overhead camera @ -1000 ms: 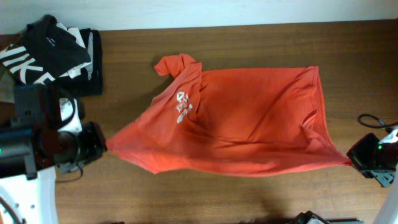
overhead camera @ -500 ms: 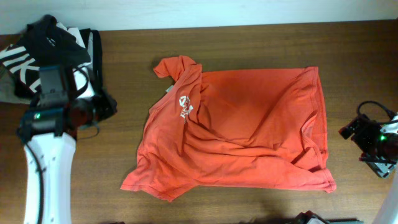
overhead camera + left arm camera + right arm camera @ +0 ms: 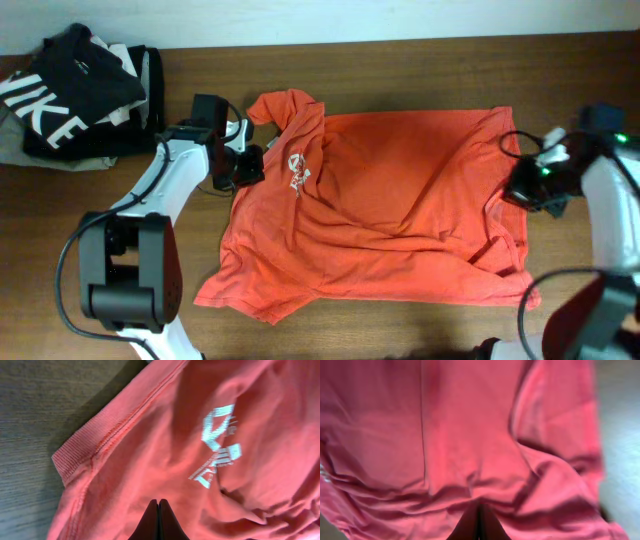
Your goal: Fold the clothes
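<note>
Overhead: red-orange short-sleeved cotton T-shirt [image 3: 390,200] spread, rumpled, on brown wooden surface [image 3: 400,70]; left tool [image 3: 247,166] at its collar-side edge, right tool [image 3: 522,186] at the opposite edge
Left wrist: left tool together, near white chest logo [image 3: 216,445]
Right wrist: right tool together over folds

Big white capitals [image 3: 40,112] "IKE" legible across black garment [image 3: 85,70] at far left of table [image 3: 400,60], left end of word running off picture edge. On orange T-shirt [image 3: 400,200], small white chest logo [image 3: 295,172]: emblem over short lines of lettering, too small from overhead, too blurred from left wrist to read. No other writing legible.
</note>
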`<action>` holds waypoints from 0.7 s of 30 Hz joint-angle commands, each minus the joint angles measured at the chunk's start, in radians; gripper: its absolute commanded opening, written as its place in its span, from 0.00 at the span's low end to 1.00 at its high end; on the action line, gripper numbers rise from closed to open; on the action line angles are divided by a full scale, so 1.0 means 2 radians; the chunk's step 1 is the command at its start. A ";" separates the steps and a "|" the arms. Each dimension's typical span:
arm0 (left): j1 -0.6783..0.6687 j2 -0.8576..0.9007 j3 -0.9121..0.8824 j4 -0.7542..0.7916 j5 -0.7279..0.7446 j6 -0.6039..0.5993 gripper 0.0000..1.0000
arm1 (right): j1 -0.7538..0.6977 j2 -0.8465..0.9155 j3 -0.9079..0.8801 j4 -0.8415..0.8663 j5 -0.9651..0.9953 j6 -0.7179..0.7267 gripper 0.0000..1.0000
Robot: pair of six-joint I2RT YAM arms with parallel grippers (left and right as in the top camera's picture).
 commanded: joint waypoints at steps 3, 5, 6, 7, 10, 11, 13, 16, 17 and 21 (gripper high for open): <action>0.001 0.034 0.000 0.015 -0.010 0.019 0.01 | 0.037 0.086 -0.002 0.034 0.038 0.033 0.04; 0.001 0.042 0.000 0.015 -0.012 0.020 0.01 | 0.036 0.103 -0.002 0.037 0.037 0.035 0.04; 0.001 0.046 0.000 0.016 -0.015 0.019 0.01 | 0.036 0.107 -0.002 0.039 0.038 0.035 0.04; 0.001 0.052 0.000 0.019 -0.028 0.019 0.01 | 0.036 0.110 -0.002 0.043 0.042 0.035 0.04; 0.002 0.068 0.000 0.024 -0.051 0.019 0.01 | 0.036 0.119 -0.002 0.047 0.068 0.035 0.04; 0.004 0.073 0.000 0.025 -0.051 0.019 0.01 | 0.036 0.120 -0.002 0.046 0.071 0.035 0.04; 0.008 0.087 0.000 0.032 -0.051 0.019 0.01 | 0.036 0.120 -0.006 0.047 0.081 0.035 0.04; 0.026 0.095 0.000 0.030 -0.091 -0.005 0.01 | 0.036 0.120 -0.032 0.063 0.111 0.052 0.04; 0.034 0.095 0.001 0.030 -0.106 -0.012 0.01 | 0.036 0.120 -0.040 0.070 0.111 0.052 0.04; 0.086 0.095 0.001 0.024 -0.113 -0.012 0.01 | 0.036 0.120 -0.061 0.101 0.113 0.052 0.04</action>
